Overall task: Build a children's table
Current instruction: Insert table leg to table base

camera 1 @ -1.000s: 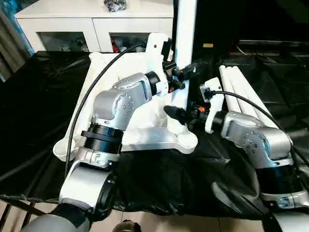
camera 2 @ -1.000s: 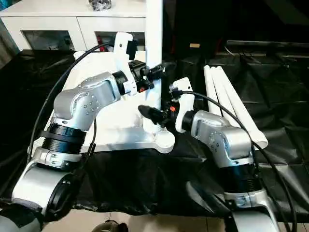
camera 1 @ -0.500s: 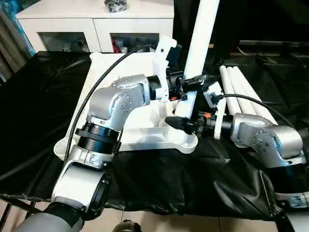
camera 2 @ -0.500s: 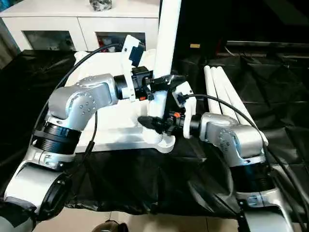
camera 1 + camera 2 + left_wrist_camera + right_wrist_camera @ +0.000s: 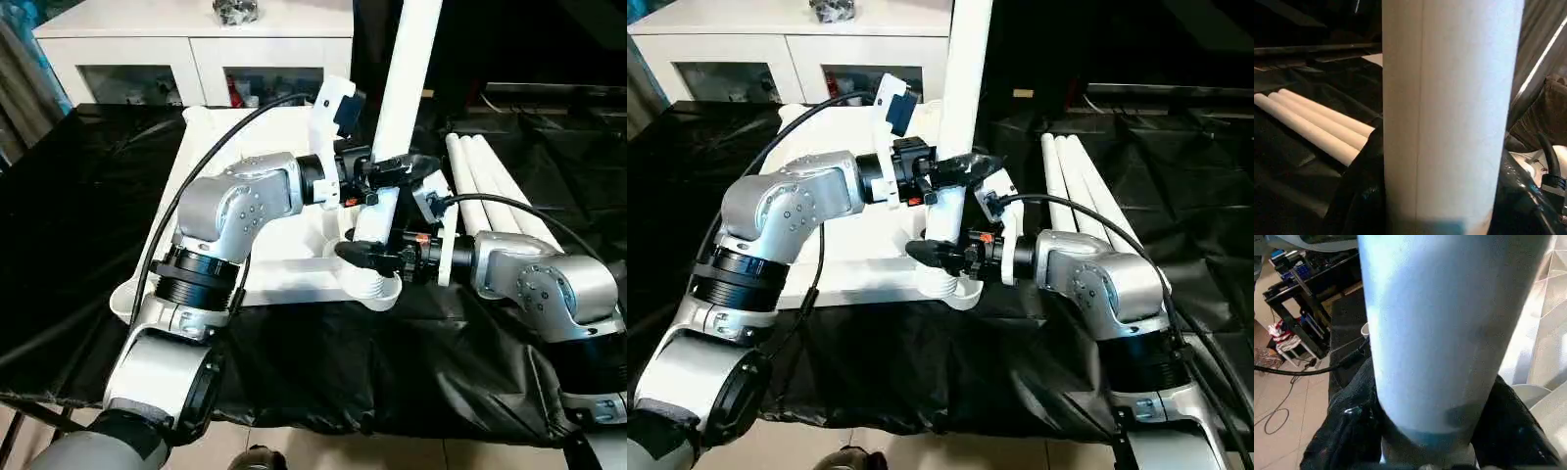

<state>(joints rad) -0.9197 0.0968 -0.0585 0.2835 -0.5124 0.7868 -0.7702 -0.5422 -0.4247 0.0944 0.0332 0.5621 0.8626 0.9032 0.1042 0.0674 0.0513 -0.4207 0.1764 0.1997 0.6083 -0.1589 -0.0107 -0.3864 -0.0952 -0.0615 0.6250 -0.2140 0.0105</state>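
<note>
The white tabletop (image 5: 294, 279) lies underside up on the black-covered table. One white leg (image 5: 407, 69) stands nearly upright, leaning slightly right, with its lower end at the near right corner socket (image 5: 380, 291). My left gripper (image 5: 384, 168) is shut on the leg at mid height. My right gripper (image 5: 370, 257) is shut on the leg just above the socket. In the left wrist view the leg (image 5: 1449, 112) stands between the dark fingers. The right wrist view shows the leg (image 5: 1449, 333) with black fingers pressed against both its sides.
Three spare white legs (image 5: 495, 196) lie side by side on the black cover to the right, also seen as legs (image 5: 1312, 122) in the left wrist view. A white glass-door cabinet (image 5: 196, 49) stands behind the table. The table's front edge runs just below my forearms.
The leg has tipped from vertical to a slight rightward lean. My right gripper has moved in and closed on the leg's lower end; the left has kept its grip.
</note>
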